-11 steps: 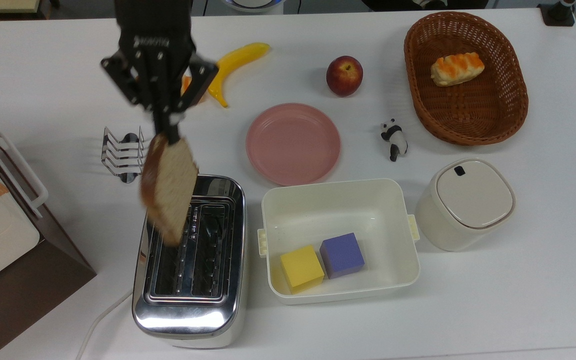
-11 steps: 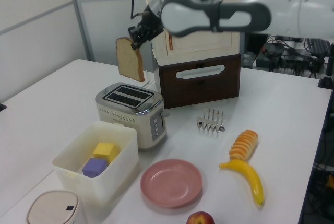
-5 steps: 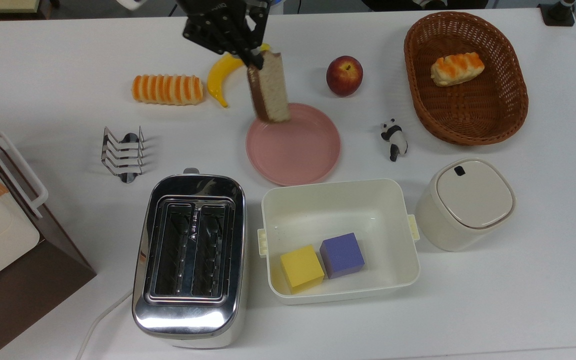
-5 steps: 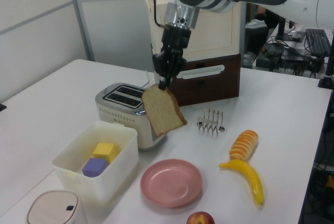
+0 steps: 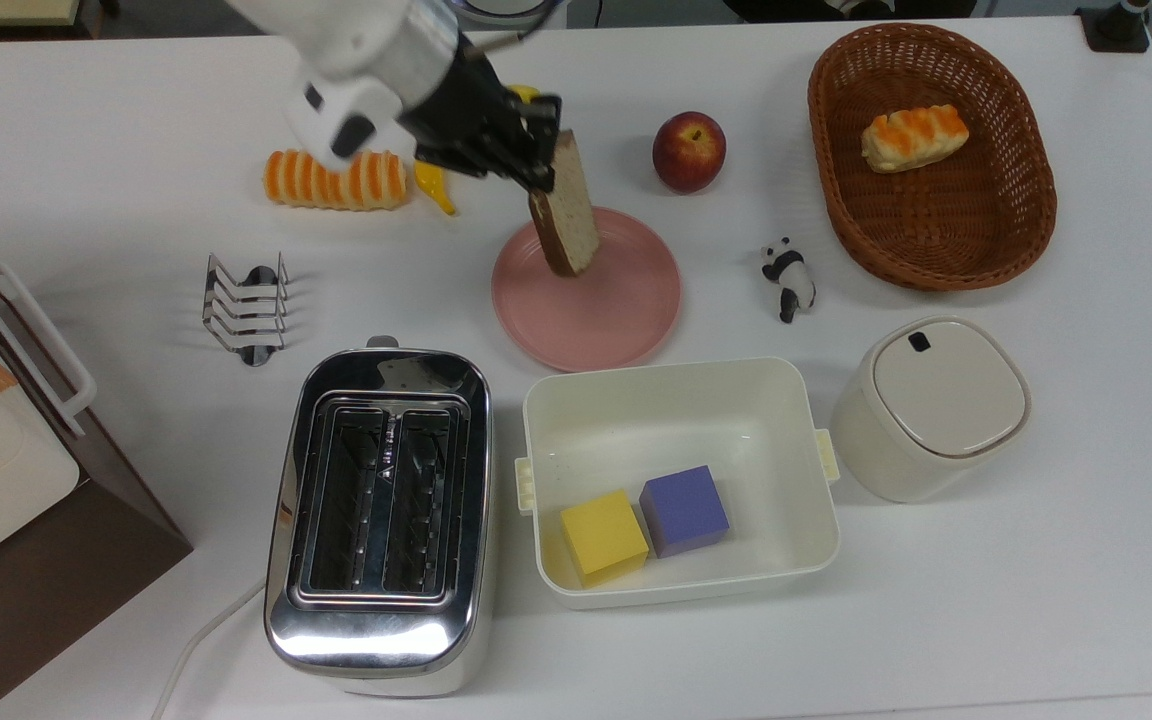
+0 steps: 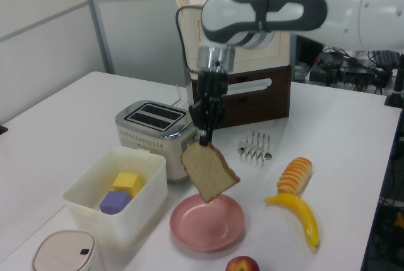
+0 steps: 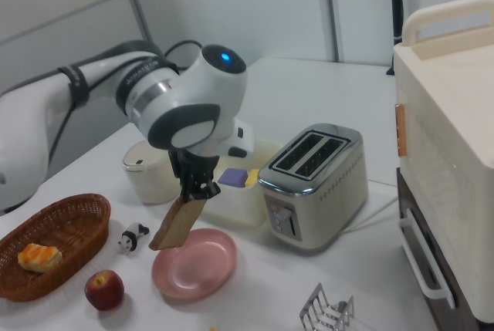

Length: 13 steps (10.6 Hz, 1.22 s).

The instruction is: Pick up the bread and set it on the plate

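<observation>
One claw [image 6: 203,139] pinching bread [image 6: 209,172] corner, tilted above plate [image 6: 222,232]; fingertips obscured.

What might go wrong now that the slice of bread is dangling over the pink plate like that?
The gripper pinches the bread by one corner only, so it could slip or swing loose early. It hangs tilted above the plate, not touching it; dropped from there it might land on edge and tip over the rim. In the top view it sits toward the plate's upper-left side, not its centre.

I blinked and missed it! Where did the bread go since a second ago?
The pincer, shut on the bread, carried it from above the toaster across to hang just over the pink plate, lower than before. The grip never let go; everything else stayed put.
</observation>
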### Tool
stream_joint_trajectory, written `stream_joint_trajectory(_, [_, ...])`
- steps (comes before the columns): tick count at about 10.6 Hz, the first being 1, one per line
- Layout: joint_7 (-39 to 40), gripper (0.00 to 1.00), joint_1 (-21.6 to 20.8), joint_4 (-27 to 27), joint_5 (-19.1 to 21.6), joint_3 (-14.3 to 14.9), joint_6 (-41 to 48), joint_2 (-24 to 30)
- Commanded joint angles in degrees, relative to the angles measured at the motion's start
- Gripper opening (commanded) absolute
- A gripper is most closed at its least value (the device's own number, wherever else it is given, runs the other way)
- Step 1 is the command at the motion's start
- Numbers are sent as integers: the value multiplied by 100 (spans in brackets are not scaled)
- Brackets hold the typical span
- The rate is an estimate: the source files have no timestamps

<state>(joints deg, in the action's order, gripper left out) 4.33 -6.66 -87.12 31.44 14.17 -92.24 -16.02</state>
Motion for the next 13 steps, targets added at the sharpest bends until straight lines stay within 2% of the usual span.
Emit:
stream_joint_trajectory(1, [103, 0, -273, -7, 240, 69, 13, -296])
stream_joint_trajectory(2, [77, 0, -370, 11, 249, 69, -30, -445])
stream_joint_trajectory(3, [68, 22, -388, 28, 258, 69, -83, -533])
stream_joint_trajectory(4, [-1, 99, -388, 29, 240, 69, -188, -534])
stream_joint_trajectory(7, [-46, 100, -388, 64, 126, 77, -154, -473])
stream_joint_trajectory(12, [-168, 100, -406, 327, -418, 77, 215, 36])
stream_joint_trajectory(13, [-221, 100, -423, 336, -706, 25, 215, 133])
